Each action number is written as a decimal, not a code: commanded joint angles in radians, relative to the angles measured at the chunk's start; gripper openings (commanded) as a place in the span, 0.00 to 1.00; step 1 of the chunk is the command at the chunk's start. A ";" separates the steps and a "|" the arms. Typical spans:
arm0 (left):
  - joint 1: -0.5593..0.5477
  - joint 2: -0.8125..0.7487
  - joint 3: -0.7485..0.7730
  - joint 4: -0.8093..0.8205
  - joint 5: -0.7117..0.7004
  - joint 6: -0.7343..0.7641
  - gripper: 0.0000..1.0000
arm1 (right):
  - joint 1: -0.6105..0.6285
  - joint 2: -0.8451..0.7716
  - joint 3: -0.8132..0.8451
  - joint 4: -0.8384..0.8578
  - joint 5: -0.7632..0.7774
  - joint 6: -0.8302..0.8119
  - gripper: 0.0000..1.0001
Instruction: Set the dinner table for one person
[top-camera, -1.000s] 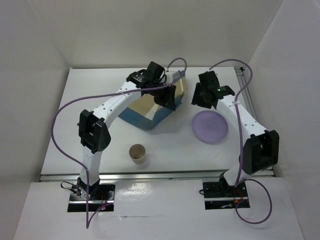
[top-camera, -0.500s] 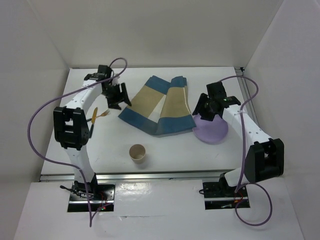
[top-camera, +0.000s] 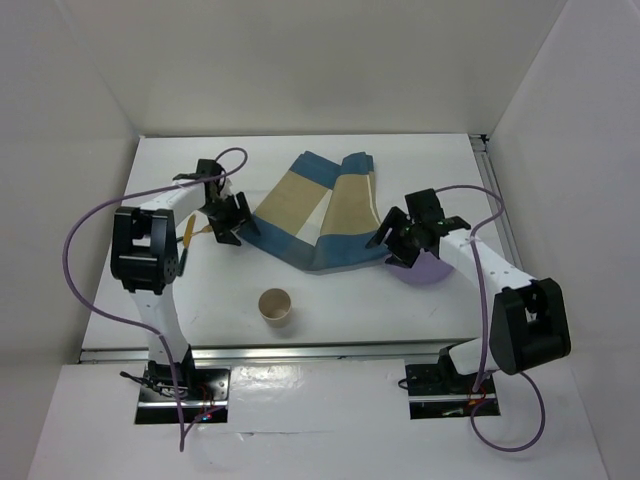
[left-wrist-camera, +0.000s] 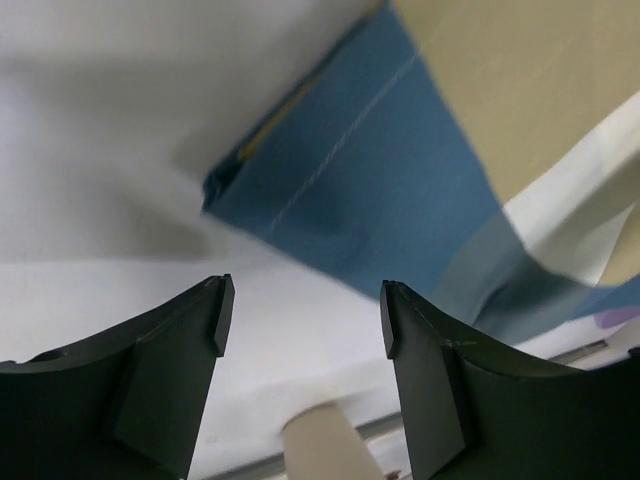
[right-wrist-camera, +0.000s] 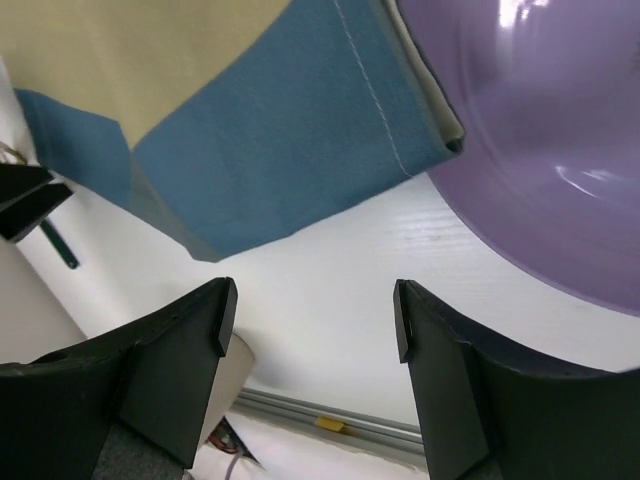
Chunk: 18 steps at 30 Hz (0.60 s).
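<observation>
Hovering with jaws spread and nothing between them, my left end effector (top-camera: 226, 218) sits at centre-left of the top view, just over the left blue corner of the striped placemat (top-camera: 315, 215). Its wrist view shows both fingers (left-wrist-camera: 165, 390) framing bare white table. The blue hem lies just beyond the tips and apart from them, so I am grasping nothing. My right end effector (top-camera: 400, 240) is likewise released, at centre-right of the top view, over the cloth's lower right corner. In its wrist view that corner meets the rim of the purple plate (right-wrist-camera: 540, 150); I cannot tell whether it only touches or laps over.

Standing at two opposite corners makes sense to me as a way of spreading the cloth. The placemat is not flat: it lies in two folded lobes that meet in a V, with a white wedge between them. I judge it needs smoothing before anything goes on it, and the plate so close to its edge could get dragged.

Further out, the paper cup (top-camera: 275, 307) stands upright at lower centre, well apart from the cloth. An orange utensil (top-camera: 188, 234) lies beside my left arm, partly hidden. The dinner table (top-camera: 350, 300) carries all of it, filling the middle of the top view, with a metal rail (top-camera: 300, 348) along its lower edge.
</observation>
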 joint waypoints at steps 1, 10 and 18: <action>0.001 0.065 0.059 0.072 0.013 -0.031 0.76 | -0.002 -0.004 -0.030 0.107 -0.026 0.065 0.76; 0.001 0.134 0.102 0.062 0.011 -0.031 0.00 | -0.033 0.063 -0.107 0.239 -0.080 0.158 0.71; 0.020 0.093 0.122 0.051 0.020 -0.021 0.00 | -0.024 0.146 -0.098 0.307 -0.059 0.192 0.63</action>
